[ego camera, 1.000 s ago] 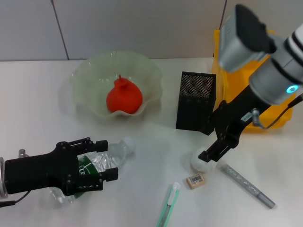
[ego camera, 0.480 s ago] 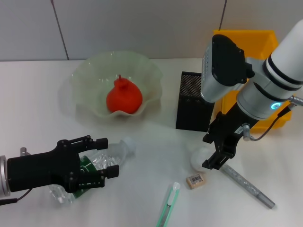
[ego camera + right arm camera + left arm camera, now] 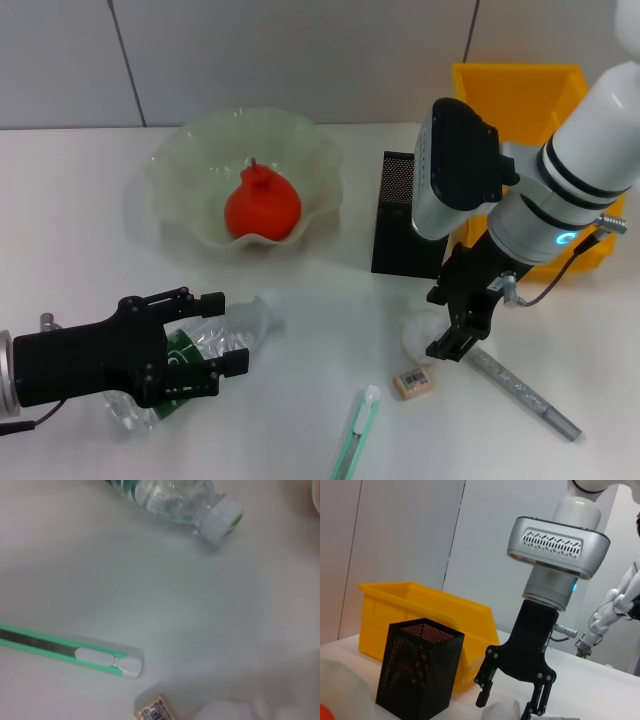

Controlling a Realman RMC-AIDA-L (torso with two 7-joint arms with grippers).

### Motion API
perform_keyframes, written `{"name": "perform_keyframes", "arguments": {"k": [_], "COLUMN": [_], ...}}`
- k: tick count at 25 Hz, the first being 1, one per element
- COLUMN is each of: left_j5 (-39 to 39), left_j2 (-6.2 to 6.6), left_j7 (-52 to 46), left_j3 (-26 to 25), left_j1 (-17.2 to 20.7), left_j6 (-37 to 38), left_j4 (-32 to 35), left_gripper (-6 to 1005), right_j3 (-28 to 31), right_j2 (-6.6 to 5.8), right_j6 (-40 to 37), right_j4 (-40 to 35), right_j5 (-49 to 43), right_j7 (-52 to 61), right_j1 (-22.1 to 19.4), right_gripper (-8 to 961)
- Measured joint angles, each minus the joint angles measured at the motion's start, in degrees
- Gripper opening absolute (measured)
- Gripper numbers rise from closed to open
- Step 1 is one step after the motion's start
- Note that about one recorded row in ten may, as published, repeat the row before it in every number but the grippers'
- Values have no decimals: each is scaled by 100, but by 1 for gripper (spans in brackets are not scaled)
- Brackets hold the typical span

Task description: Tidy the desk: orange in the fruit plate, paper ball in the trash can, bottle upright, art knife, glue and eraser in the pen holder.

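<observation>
The orange (image 3: 262,206) lies in the pale green fruit plate (image 3: 185,160). The white paper ball (image 3: 413,336) sits on the desk, and my right gripper (image 3: 441,323) hangs open over it with a finger on each side; the left wrist view shows the same gripper (image 3: 507,704) and ball (image 3: 499,712). The bottle (image 3: 250,318) lies on its side, and my left gripper (image 3: 224,334) is open above its body. The eraser (image 3: 413,380), art knife (image 3: 358,430) and glue (image 3: 520,392) lie near the front edge. The black pen holder (image 3: 410,215) stands in front of the yellow trash can (image 3: 515,90).
The right wrist view shows the bottle's capped end (image 3: 219,518), the art knife (image 3: 70,650), the eraser (image 3: 155,711) and an edge of the paper ball (image 3: 225,713) on the bare white desk. A grey wall panel runs behind the desk.
My right arm has swung in and down, bringing its wrist housing over the pen holder's side; its gripper stays at the paper ball. The left gripper has hardly moved.
</observation>
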Motion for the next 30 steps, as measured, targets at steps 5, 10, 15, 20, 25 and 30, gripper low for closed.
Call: {"name": "perform_keyframes", "arguments": {"k": [5, 10, 15, 20, 25, 30], "left_j5": [-2, -5, -18, -21, -21, -23], "left_j2": [-7, -9, 2, 8, 25, 36], "left_j7": [0, 0, 0, 0, 0, 4], "left_j3": [0, 0, 0, 0, -9, -17], "left_j1": [14, 6, -24, -42, -61, -66], "left_j6": [-13, -30, -35, -44, -59, -82], "left_j4": [0, 1, 1, 0, 4, 14], "left_gripper": [785, 783, 781, 778, 776, 774], "right_j3": [-50, -131, -147, -167, -191, -141], "right_j2": [30, 32, 37, 40, 40, 40], "right_j6": [159, 266, 278, 354, 433, 395], "right_j4": [98, 251, 286, 291, 308, 246], "right_j5": [76, 165, 182, 308, 316, 364], "right_j7": [-88, -108, -115, -123, -124, -122], "right_j1": [-5, 24, 29, 2, -18, -25], "right_gripper": [690, 678, 666, 654, 618, 566]}}
